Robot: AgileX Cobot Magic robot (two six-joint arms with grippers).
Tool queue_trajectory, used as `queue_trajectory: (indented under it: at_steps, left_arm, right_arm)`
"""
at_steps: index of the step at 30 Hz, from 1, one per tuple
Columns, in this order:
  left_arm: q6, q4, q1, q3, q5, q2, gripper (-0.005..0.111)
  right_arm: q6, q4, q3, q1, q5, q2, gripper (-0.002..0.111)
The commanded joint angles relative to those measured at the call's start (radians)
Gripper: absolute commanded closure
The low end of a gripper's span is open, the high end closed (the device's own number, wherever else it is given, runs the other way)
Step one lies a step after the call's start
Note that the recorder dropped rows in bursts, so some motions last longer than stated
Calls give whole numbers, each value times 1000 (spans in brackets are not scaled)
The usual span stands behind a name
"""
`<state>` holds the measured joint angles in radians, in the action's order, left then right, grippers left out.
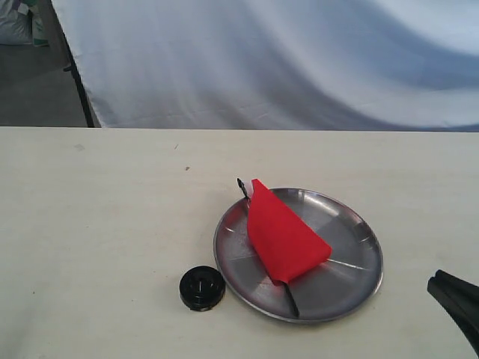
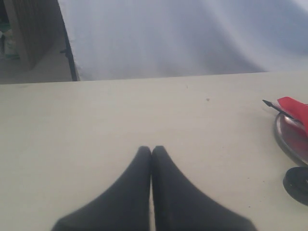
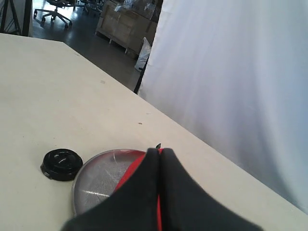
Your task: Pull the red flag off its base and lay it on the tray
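Note:
The red flag (image 1: 286,235) lies flat across the steel tray (image 1: 344,224), its black pole tip poking over the far rim. Just left of the tray, the round black base (image 1: 202,287) stands alone on the table with its hole empty. My right gripper (image 1: 435,282) is shut and empty at the lower right, well apart from the tray. In the right wrist view the right gripper (image 3: 160,150) partly hides the flag (image 3: 131,171) and tray. My left gripper (image 2: 151,148) is shut over bare table, with the flag (image 2: 296,108), tray (image 2: 288,137) and base (image 2: 297,183) off to one side.
A white cloth backdrop (image 1: 284,60) hangs behind the table's far edge, with a black stand leg (image 1: 78,75) at its left. Wooden crates (image 3: 122,21) and an office chair (image 3: 55,12) stand on the floor beyond the table.

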<state>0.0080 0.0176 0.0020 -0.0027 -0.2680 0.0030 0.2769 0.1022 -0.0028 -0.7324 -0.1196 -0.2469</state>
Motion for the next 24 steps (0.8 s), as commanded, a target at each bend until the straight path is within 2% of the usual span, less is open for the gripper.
queue_trajectory:
  at_steps: [1, 13, 15, 19, 20, 24]
  left_arm:
    - [-8, 14, 1, 3, 3, -3, 107]
    - [-8, 14, 1, 3, 3, -3, 107]
    - [-8, 14, 1, 3, 3, -3, 107]
    - [-8, 14, 1, 3, 3, -3, 107]
    - [-8, 14, 1, 3, 3, -3, 107]
    - [-8, 14, 1, 3, 3, -3, 107]
  right_arm:
    - [0, 0, 3, 3, 4, 5, 109]
    - [-4, -78, 3, 3, 4, 5, 109]
    - [-115, -113, 3, -1, 29, 9, 109]
    - [-455, -45, 3, -5, 102, 54, 109]
    - [-447, 5, 3, -5, 165, 94, 109]
    - [-437, 5, 3, -5, 397, 219, 109]
